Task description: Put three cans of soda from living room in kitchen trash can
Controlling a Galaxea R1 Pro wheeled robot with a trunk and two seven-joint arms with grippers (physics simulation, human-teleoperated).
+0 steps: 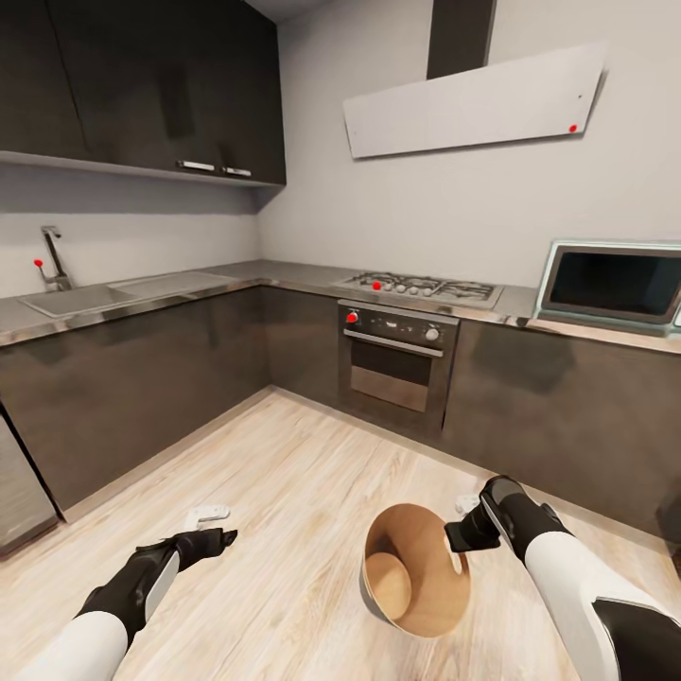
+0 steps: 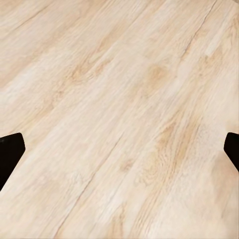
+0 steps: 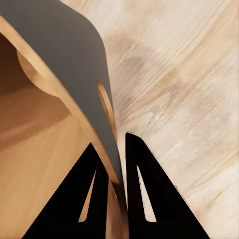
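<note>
A: Where is the trash can [image 1: 416, 577]?

B: Held up above the pale wood floor [image 1: 284, 473] of the kitchen, near the robot and right of centre, tilted so its tan inside faces the head camera. The right hand [image 1: 463, 534] is at its rim.

A: Is it gripping?

B: The right wrist view settles that: the two dark fingers [image 3: 144, 199] are clamped on the trash can [image 3: 64, 64] wall, one inside, one outside, just beside the slot handle [image 3: 107, 107]. The head view hides that pinch.

A: And the left hand [image 1: 219, 537]?

B: Low on the left over bare floor. Its wrist view has the fingertips [image 2: 9, 154] far apart at the edges, spread wide with nothing between them.

A: Further off?

B: Dark cabinets, an oven [image 1: 395, 364] under a gas hob [image 1: 421, 286], a sink [image 1: 71, 301] on the far left, a microwave [image 1: 613, 284] on the steel desk at right.
</note>
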